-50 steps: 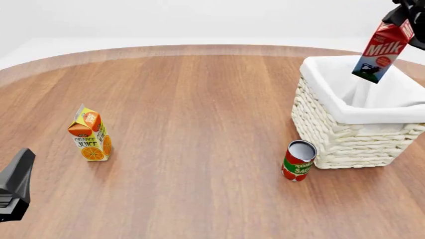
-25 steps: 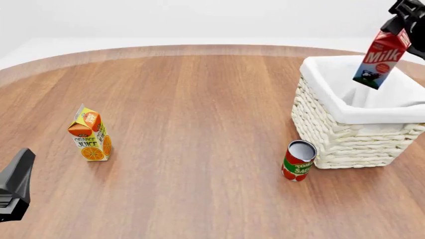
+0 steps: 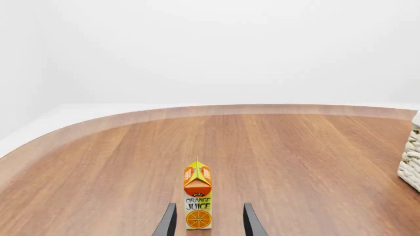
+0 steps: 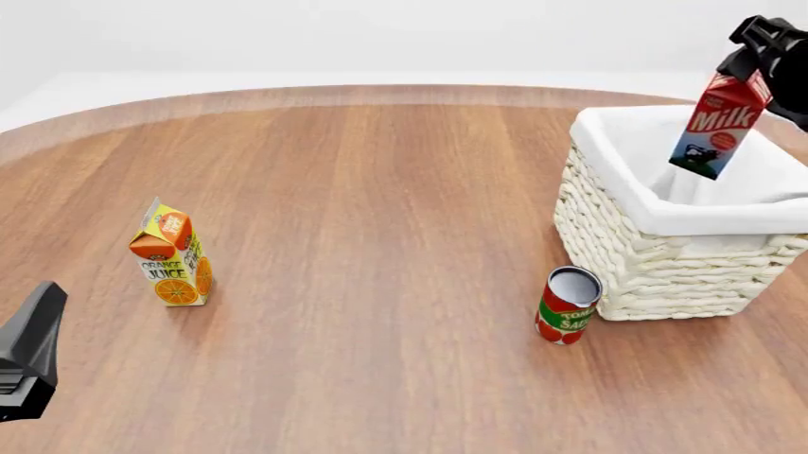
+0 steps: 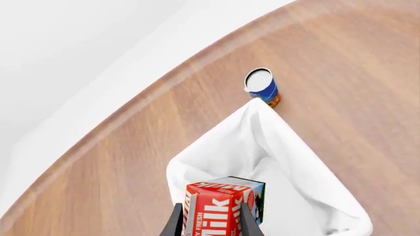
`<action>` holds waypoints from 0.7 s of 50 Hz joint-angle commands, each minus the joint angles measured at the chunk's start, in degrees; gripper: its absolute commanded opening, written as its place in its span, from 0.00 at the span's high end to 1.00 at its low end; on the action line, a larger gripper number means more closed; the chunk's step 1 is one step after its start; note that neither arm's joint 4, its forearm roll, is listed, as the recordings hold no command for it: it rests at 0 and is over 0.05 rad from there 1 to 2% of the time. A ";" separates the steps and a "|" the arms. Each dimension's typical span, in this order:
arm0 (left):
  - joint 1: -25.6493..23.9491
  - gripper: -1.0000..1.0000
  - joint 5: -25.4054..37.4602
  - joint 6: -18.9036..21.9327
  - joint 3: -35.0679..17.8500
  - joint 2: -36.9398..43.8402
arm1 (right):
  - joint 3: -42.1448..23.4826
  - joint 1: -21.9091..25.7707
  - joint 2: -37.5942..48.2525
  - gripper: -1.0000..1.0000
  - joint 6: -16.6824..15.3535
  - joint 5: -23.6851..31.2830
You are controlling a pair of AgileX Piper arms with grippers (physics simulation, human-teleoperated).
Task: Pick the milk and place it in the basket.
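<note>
The milk (image 4: 716,130), a red-topped carton with a cow picture, hangs tilted over the open basket (image 4: 657,265), its lower end just below rim level. My right gripper (image 4: 755,66) is shut on the carton's top. The right wrist view looks down at the milk (image 5: 222,204) between the two fingers of my right gripper (image 5: 211,219), with the basket's white cloth liner (image 5: 282,162) underneath. My left gripper (image 4: 30,348) stands open near the table's front left edge, holding nothing.
An orange juice carton (image 4: 170,256) stands upright on the left, straight ahead of my left gripper (image 3: 208,216) in the left wrist view. A tomato can (image 4: 567,305) stands against the basket's near left corner. The basket's wicker edge (image 3: 412,160) shows in the left wrist view.
The right gripper has lowered the milk toward the basket's opening and brought it slightly left. The left arm, juice carton and can have not moved.
</note>
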 commanded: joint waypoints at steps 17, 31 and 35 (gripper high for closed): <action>0.00 0.00 0.00 0.00 0.00 0.00 | -0.32 -0.30 1.89 1.00 -0.02 -2.83; 0.00 0.00 0.00 0.00 0.00 0.00 | 0.04 -0.88 3.01 1.00 -0.39 -3.83; 0.00 0.00 0.00 0.00 0.00 0.00 | 0.09 -0.82 3.32 1.00 -0.39 -4.01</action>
